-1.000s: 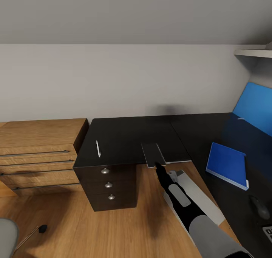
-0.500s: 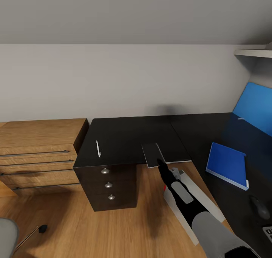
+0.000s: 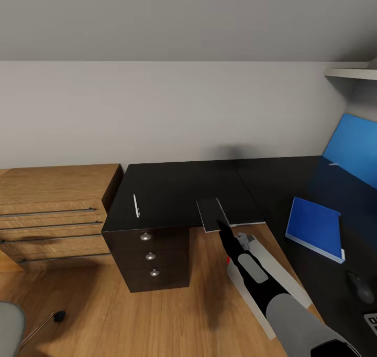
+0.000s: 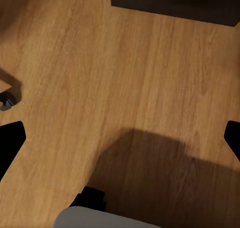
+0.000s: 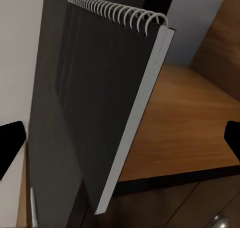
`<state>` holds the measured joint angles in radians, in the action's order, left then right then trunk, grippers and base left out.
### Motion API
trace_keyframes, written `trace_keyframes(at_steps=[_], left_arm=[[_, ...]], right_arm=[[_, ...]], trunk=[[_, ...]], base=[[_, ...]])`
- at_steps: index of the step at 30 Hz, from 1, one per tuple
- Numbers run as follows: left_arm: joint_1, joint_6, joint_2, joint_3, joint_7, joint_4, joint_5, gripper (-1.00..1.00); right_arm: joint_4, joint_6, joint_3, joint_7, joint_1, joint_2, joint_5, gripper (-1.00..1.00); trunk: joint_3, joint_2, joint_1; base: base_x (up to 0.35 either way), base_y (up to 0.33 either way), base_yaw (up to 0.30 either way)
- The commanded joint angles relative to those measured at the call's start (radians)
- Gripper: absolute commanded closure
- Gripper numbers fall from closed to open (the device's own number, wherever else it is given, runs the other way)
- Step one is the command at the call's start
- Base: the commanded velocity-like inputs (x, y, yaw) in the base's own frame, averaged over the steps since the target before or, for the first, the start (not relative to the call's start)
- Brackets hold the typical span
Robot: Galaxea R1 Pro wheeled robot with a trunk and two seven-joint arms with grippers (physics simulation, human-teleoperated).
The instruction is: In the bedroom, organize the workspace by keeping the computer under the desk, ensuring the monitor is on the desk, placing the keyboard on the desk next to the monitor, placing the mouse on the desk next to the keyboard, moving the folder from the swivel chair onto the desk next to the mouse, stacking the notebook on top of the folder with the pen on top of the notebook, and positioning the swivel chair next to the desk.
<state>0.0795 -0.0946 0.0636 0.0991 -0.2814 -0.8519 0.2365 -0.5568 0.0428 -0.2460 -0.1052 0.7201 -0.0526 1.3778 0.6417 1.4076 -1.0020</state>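
Grey walls back the black table point(image 3: 178, 187) from the head: one folder point(image 3: 314, 227) and one mouse point(image 3: 360, 287) placed; one notebook point(image 3: 211, 213) overhanging its edge and one pen point(image 3: 135, 205) unstacked. Left wrist: floor, fingers spread empty. Right wrist: notebook point(image 5: 107, 105) between wide-open fingers, ungrasped.

desk point(image 3: 178, 187): 1 | drawer knobs point(image 3: 145, 236): 3 | wooden chest of drawers point(image 3: 52, 210): 1 | notebook point(image 3: 212, 213): 1 | pen point(image 3: 135, 205): 1 | blue folder point(image 3: 314, 227): 1 | mouse point(image 3: 360, 286): 1 | computer point(image 3: 267, 273): 1
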Motion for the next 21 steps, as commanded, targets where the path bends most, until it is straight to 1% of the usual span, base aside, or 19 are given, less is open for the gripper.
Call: trace_keyframes(at_steps=[1,6,11,14,21], left_arm=[[0.000,-0.004,-0.001,0.004,-0.005,-0.001,0.011,-1.00],[0.000,-0.005,-0.001,0.004,-0.005,-0.001,0.010,-1.00],[0.000,-0.005,-0.001,0.004,-0.004,-0.013,0.012,-1.00],[0.000,-0.003,-0.001,0.001,-0.006,-0.032,0.013,-1.00],[0.000,-0.003,-0.001,-0.002,-0.005,-0.036,0.014,-1.00]], right_arm=[[0.001,0.004,-0.005,-0.010,0.001,0.000,0.010,-1.00],[0.001,0.003,-0.004,-0.037,0.001,0.000,0.011,-1.00],[0.001,0.003,-0.004,-0.037,0.001,0.000,0.013,-1.00],[0.001,0.003,-0.005,-0.037,0.001,0.001,0.013,-1.00],[0.001,0.003,-0.006,-0.037,0.001,0.001,0.014,-1.00]], trunk=[[0.001,0.000,0.000],[0.001,0.000,0.000],[0.001,0.000,0.000],[0.010,0.021,-0.012],[0.010,0.021,-0.012]], base=[[0.000,0.000,0.000],[0.000,0.000,0.000],[0.000,0.000,0.000],[0.000,0.000,0.000],[0.000,0.000,0.000]])
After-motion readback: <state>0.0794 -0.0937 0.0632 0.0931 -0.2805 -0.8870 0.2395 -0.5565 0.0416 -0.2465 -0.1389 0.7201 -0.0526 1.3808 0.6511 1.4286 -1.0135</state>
